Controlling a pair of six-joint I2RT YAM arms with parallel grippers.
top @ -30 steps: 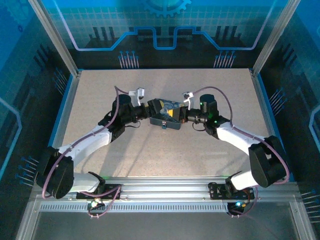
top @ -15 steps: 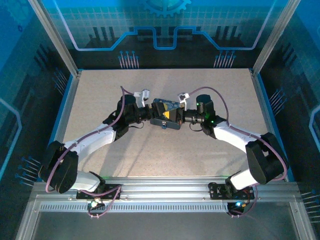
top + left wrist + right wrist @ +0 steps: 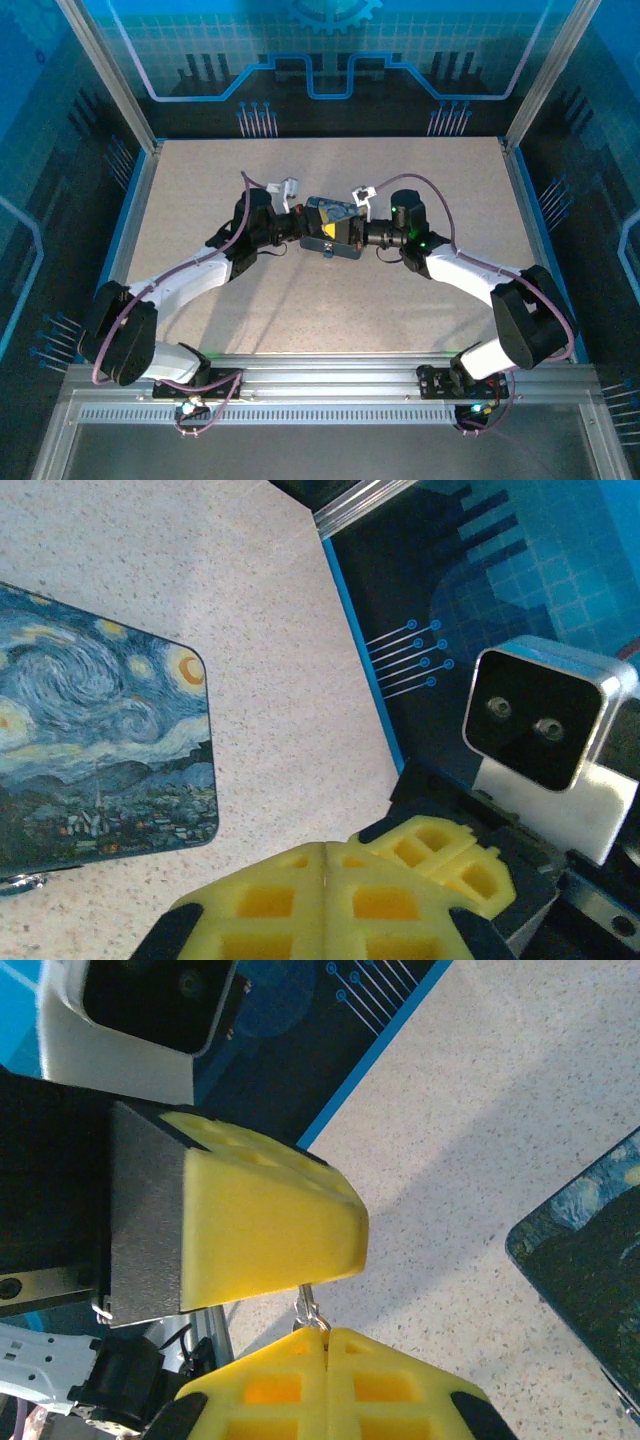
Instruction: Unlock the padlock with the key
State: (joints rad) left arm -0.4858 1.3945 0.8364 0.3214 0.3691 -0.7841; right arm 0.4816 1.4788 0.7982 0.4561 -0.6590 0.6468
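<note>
The two arms reach in from either side and meet over a painted tin point(image 3: 335, 210) lying near the middle of the table point(image 3: 200, 180). Its lid carries a swirling blue night sky with yellow stars.

The padlock point(image 3: 328, 250) sits at the near edge of the tin, a small bluish speck right against its side. From above I can't make out how its shackle stands.

The right claw point(image 3: 325, 1332) is clenched, its yellow fingers pressed flat together. A thin sliver of silvery metal pokes out from the seam between them. That looks to be the key point(image 3: 310, 1308), pinched at the very tips and held above the table rather than lying on it.

The left claw point(image 3: 325, 848) is clenched too, with its yellow fingers meeting in a tight line and nothing showing between them. It hangs very close to the right one. One of its foam fingers point(image 3: 265, 1225) looms just over the key, and the tin lies off to one side of both.
</note>
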